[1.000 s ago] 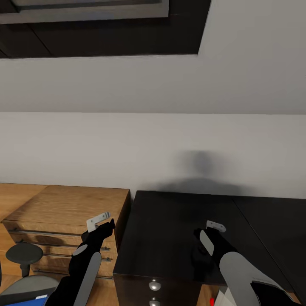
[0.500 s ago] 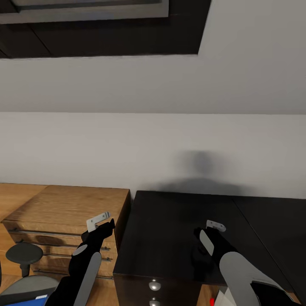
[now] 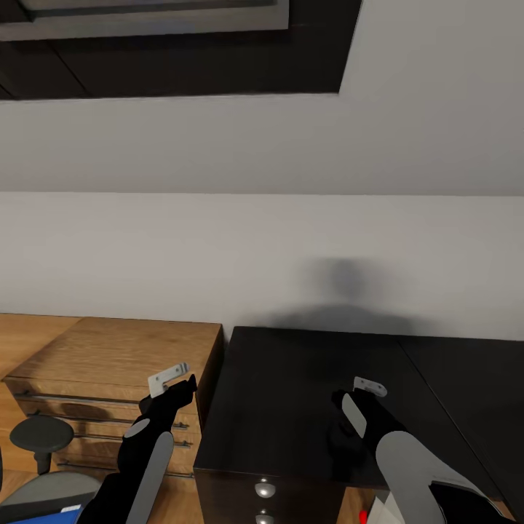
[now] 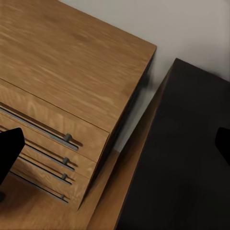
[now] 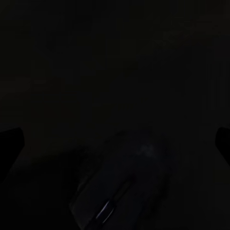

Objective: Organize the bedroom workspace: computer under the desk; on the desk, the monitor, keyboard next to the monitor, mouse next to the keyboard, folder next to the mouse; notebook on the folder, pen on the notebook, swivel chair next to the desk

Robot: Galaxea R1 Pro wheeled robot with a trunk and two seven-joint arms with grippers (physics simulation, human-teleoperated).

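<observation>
While the right hand [image 5: 115, 139] hangs spread and empty, the mouse [image 5: 122, 184] lies just beneath it.

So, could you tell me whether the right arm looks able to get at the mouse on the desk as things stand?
Probably yes. The right gripper hangs open just above the desk, and the mouse lies on the bare black top right ahead of its fingers, with nothing between them.

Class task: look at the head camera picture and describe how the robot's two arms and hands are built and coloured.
Both arms are matte black with light grey oval panels along the forearm. The left hand and the right hand are black, and each carries a small pale grey angled bracket at its top. No cables or markings show. In the wrist views the fingertips appear as plain black blocks.
</observation>
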